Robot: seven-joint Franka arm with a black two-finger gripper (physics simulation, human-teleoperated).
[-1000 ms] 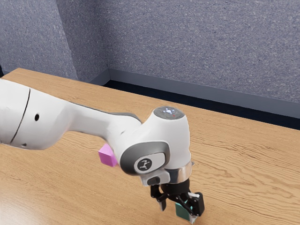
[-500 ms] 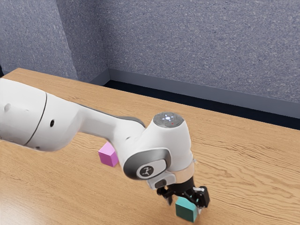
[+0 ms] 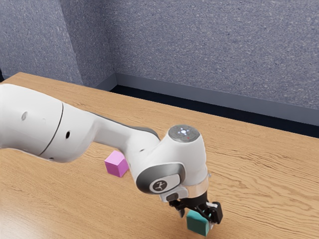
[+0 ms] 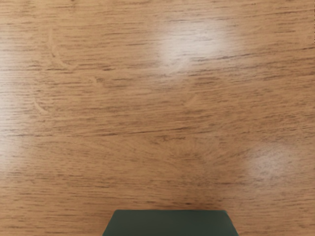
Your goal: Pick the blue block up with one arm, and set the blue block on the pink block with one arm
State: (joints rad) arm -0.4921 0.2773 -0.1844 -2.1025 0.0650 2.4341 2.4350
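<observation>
Gripper (image 3: 198, 217) low over the blue block (image 3: 198, 224) on the wooden counter (image 3: 259, 164).
The blue block, rendered in a teal shade, sits on the counter, well in from the far edge that runs along the grey wall (image 3: 209, 45). The black gripper is set down around it, but I cannot tell whether it has closed on the block or stands open. The pink block (image 3: 116, 165) rests on the counter well apart from it, toward the exterior view's left and nearer the far edge, partly behind the white arm (image 3: 99, 134). In the wrist view, the block's dark top (image 4: 170, 223) lies just under the hand against bare wood grain (image 4: 147, 98).
</observation>
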